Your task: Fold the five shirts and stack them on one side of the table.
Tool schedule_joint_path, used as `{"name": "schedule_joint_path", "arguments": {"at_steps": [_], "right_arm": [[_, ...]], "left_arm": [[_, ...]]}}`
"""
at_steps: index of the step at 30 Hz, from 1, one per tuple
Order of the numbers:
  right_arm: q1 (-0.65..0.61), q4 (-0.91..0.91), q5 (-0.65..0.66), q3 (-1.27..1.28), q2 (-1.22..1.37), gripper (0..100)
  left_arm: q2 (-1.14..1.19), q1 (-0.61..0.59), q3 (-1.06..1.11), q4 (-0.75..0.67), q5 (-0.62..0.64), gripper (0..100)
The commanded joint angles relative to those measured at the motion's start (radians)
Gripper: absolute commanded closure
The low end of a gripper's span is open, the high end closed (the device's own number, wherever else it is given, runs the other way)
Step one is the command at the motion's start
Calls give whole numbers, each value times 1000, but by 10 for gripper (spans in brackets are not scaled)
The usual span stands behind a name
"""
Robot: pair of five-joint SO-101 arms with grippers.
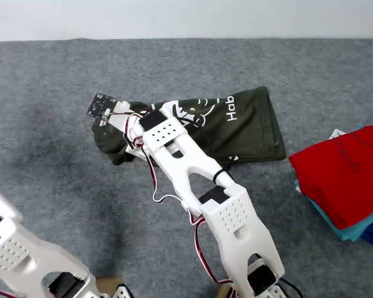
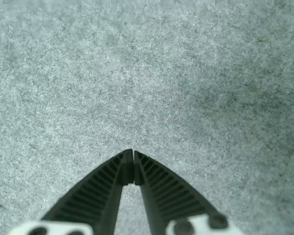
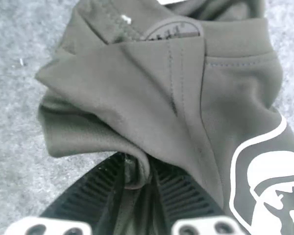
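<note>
Currently the right end effector [image 3: 137, 169] is clamped on a bunched fold of the dark green shirt [image 1: 252, 127], which lies partly folded near the middle of the grey tabletop [image 1: 50, 180]. A stack of folded shirts [image 1: 345, 177], red on top, sits at the right edge. The left end effector [image 2: 133, 155], fingers together, hangs over bare tabletop near the front left corner.

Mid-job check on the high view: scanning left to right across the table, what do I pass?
left arm → dark green shirt → red-topped stack of folded shirts. The right arm lies across the green shirt, so it has no place in the order.
</note>
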Motion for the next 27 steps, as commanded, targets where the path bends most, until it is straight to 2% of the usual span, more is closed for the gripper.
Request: {"name": "schedule_joint_path", "arguments": {"at_steps": [1, 13, 22, 24, 27], "right_arm": [[8, 53, -8, -58, -88, 957], [-82, 424, 40, -147, -77, 987], [-151, 547, 44, -146, -77, 980], [-150, 545, 31, -146, -79, 934], [-137, 547, -66, -146, -88, 835]], "left_arm": [[-58, 17, 19, -46, -12, 994], [-58, 37, 33, -63, -12, 994], [-58, 55, 30, -63, -11, 994], [-58, 55, 30, -63, -11, 994], [-58, 55, 30, -63, -11, 994]]}}
